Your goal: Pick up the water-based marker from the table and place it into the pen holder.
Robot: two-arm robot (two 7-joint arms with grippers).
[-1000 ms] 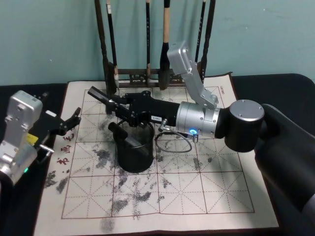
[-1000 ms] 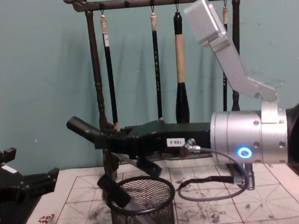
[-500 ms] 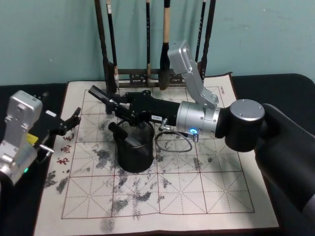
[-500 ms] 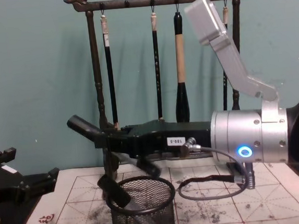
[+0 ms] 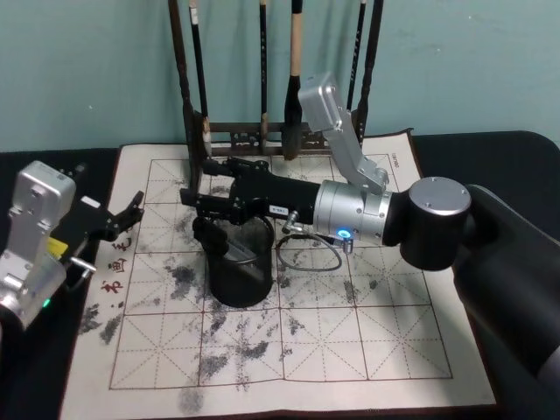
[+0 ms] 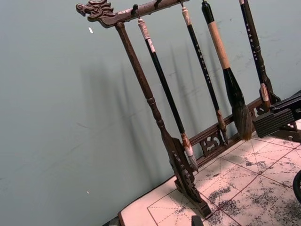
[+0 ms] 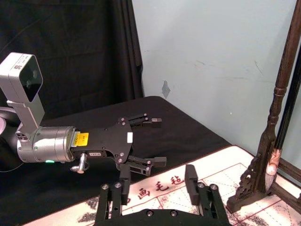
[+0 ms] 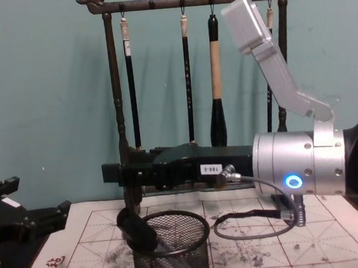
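Right claw [image 5: 197, 194], now released, is hovering over the pen holder [image 5: 238, 271], the water-based marker [image 8: 139, 232] leaning inside; withdrawal comes next; left claw [image 5: 122, 219] is idling, released

A black wire-mesh pen holder [image 5: 239, 267] stands on the table's [image 5: 367, 332] cream, red-gridded, ink-smudged mat before a teal wall [image 5: 96, 70].

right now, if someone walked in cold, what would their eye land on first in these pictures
The big silver and black right arm stretches across the middle of the table, its right claw just above the pen holder. The water-based marker already leans in that mesh cup, black cap poking over the rim. Behind stands the wooden brush rack with hanging brushes, and the left claw sits idle at the mat's left edge.
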